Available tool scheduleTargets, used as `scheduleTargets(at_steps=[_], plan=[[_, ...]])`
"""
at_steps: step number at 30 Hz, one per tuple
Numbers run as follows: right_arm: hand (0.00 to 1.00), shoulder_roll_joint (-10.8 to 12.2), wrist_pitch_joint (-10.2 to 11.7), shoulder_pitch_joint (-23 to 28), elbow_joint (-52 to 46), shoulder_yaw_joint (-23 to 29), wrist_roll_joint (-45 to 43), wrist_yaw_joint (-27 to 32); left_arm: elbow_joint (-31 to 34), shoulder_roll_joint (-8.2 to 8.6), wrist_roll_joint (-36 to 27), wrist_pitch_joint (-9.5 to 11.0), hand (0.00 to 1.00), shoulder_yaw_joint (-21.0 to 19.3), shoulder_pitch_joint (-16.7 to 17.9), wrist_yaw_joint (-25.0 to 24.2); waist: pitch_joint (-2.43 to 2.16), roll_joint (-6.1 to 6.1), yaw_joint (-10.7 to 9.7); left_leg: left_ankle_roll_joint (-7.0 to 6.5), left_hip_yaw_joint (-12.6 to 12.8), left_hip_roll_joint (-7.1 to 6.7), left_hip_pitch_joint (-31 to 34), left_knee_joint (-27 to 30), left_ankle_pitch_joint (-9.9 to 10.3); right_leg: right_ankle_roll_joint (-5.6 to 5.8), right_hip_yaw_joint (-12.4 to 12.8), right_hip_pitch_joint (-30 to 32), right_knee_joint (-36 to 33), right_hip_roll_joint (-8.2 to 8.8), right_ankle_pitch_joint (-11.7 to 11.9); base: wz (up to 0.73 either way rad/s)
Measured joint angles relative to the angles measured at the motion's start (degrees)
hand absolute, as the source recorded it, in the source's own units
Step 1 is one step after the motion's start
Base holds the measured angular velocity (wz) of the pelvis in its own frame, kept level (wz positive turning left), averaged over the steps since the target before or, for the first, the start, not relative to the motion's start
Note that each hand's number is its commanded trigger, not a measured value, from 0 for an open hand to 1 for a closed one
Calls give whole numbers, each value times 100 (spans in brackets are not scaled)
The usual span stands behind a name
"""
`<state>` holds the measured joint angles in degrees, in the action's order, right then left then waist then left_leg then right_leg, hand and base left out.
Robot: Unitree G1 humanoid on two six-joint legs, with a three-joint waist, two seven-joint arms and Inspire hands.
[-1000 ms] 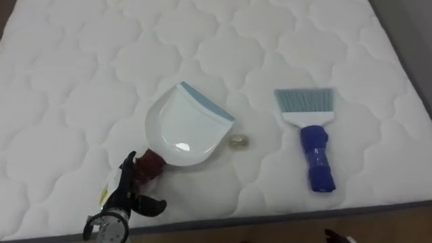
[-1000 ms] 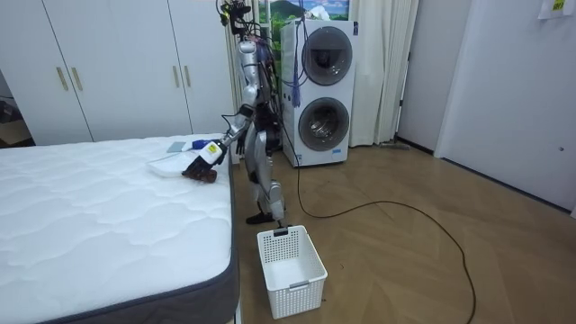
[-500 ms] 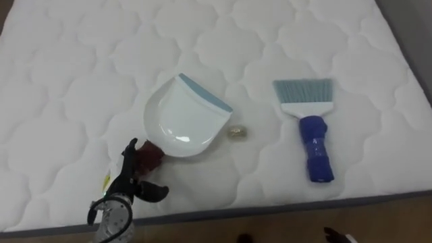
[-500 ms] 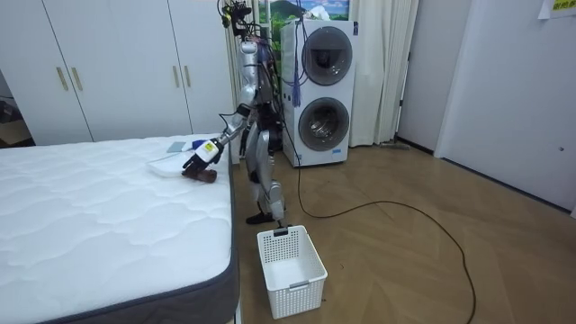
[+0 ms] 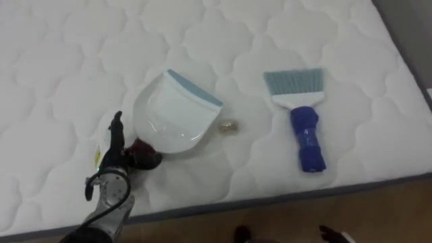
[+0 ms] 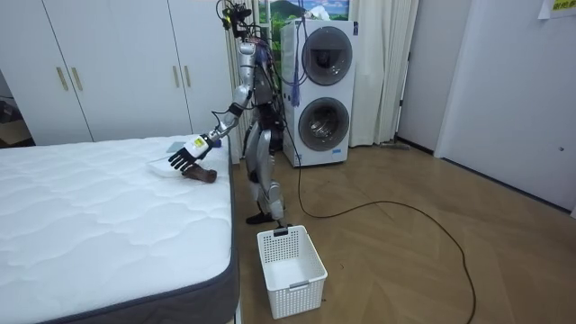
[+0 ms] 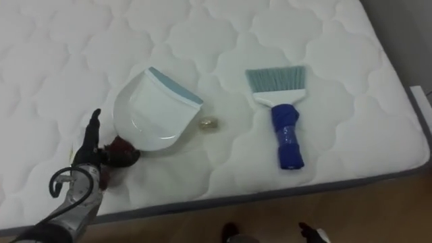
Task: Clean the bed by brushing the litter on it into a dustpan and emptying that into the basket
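While the robot stood at the bed's (image 5: 67, 54) near edge, its left hand (image 5: 113, 150) hovered low over the mattress with the fingers (image 5: 117, 125) straight and spread, grasping nothing. The room view confirmed the spread palm, held just above the dark red handle (image 5: 144, 155) of the dustpan (image 5: 174, 116).

Governing relation: the handle lay just to the right of the fingers, near the bed's edge. The dustpan's long axis ran from that handle up and to the right, ending at the blue-edged lip. The left hand was plainly the nearer one to it. Any closing grasp would, in my judgement, call for a short shift rightward and down onto the handle.

A small pale scrap (image 5: 229, 126) lay on the mattress just beside the pan's right flank, between the pan and the brush (image 5: 302, 121). The brush lay well apart on the right, bristles pointing away from the robot, blue grip toward the edge. A white basket (image 6: 290, 259) stood on the floor by the bed's corner.

Limitations: the eye views showed the hand edge-on, so contact with the handle could not be settled there. The scrap was too small to identify.
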<state>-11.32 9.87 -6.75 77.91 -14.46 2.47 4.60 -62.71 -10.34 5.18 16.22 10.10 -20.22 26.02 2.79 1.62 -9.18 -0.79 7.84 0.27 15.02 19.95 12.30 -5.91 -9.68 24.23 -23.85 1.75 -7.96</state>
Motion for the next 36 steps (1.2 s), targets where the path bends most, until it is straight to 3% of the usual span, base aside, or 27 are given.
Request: scheduleTargets(at_steps=[12,19,36], plan=[[0,2,-68,-123,-30,-3,-25,-105,-73,-26,-1,-19,0,1,-19,-181,28,24,5,3,2,51,251,171,4,-32,-9,192,8,-9,119,0],[0,4,-211,-150,-30,-1,-20,-97,-263,-33,-10,-205,0,21,-19,-234,49,42,-2,27,2,95,394,170,109,-60,-65,294,-5,-28,163,2],[0,19,-189,-315,-60,-23,0,86,-537,-37,0,-251,0,162,-26,-480,67,11,-3,23,11,102,532,377,107,-52,-47,405,-31,-30,152,0]])
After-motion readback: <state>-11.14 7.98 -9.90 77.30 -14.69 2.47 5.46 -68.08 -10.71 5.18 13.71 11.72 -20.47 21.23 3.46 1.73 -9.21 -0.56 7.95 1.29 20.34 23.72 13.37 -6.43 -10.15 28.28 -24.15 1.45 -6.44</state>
